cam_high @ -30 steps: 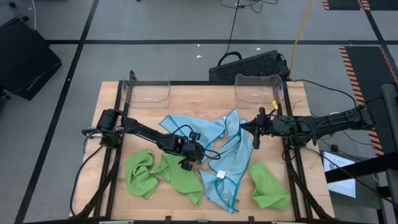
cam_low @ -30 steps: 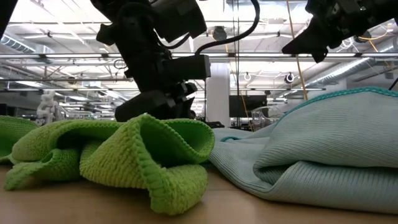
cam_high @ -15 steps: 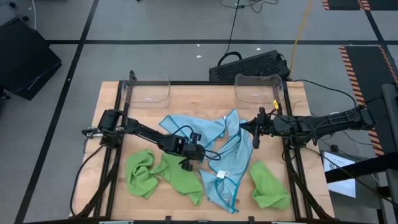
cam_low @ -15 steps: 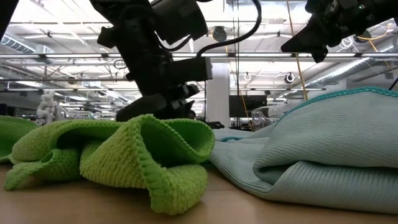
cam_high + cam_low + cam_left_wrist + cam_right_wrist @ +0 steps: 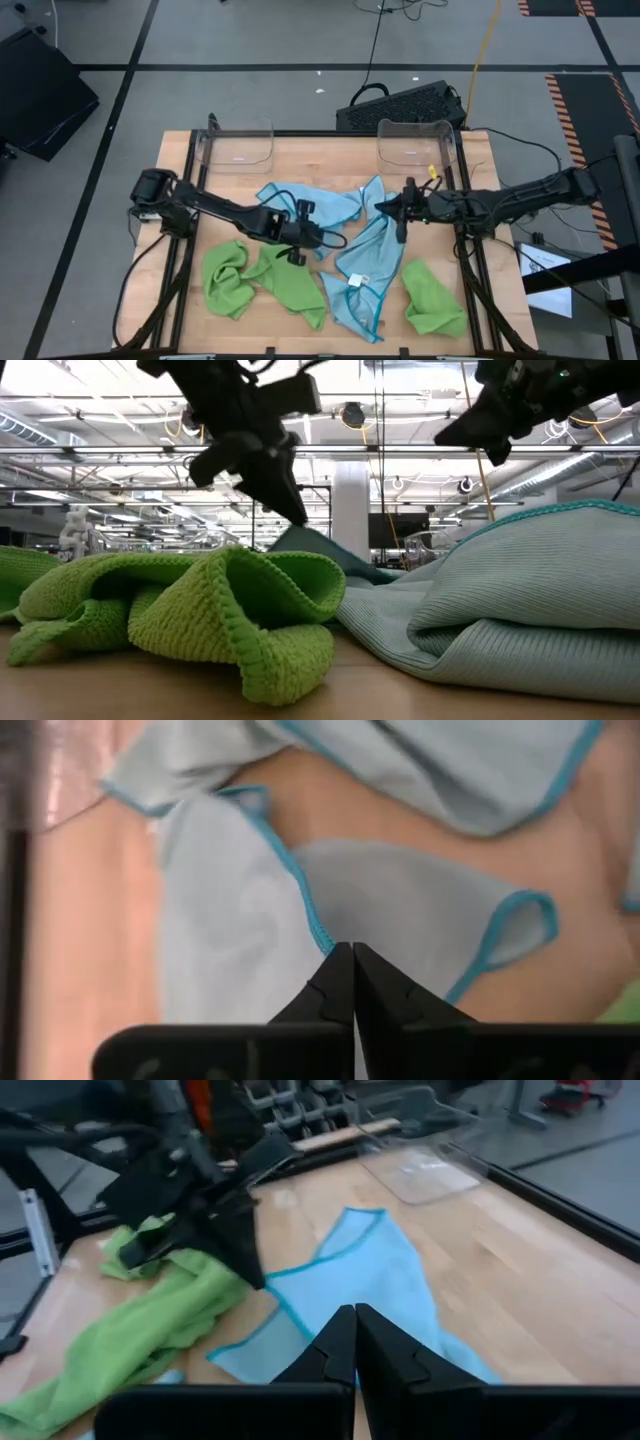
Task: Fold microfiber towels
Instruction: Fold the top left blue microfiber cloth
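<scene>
Two light blue towels with teal edging lie crumpled mid-table: one on the left (image 5: 310, 205), one on the right (image 5: 365, 265). A lime green towel (image 5: 250, 280) lies bunched at the near left, and another (image 5: 435, 300) at the near right. My left gripper (image 5: 298, 238) is shut on the left blue towel, just above the green one (image 5: 230, 610). My right gripper (image 5: 400, 215) is shut, high above the right blue towel (image 5: 520, 590), with nothing hanging from it. My left gripper pinches the left blue towel at its teal-edged border (image 5: 322, 942) between its two fingertips (image 5: 292, 512), coming slanting down from above. The pinched part (image 5: 305, 540) is raised into a peak above the green towel. The rest of the towel lies slack on the table.
Two clear plastic bins stand at the far edge, one on the left (image 5: 238, 145) and one on the right (image 5: 415, 140). Bare wood shows at the near middle and along the far side between the bins. A black case lies on the floor beyond the table.
My left gripper has gone up and a little toward the table's far left. It draws a teal-edged part of the left blue towel up into a peak, while the rest stays on the table. My right gripper has shifted slightly toward the table's left.
</scene>
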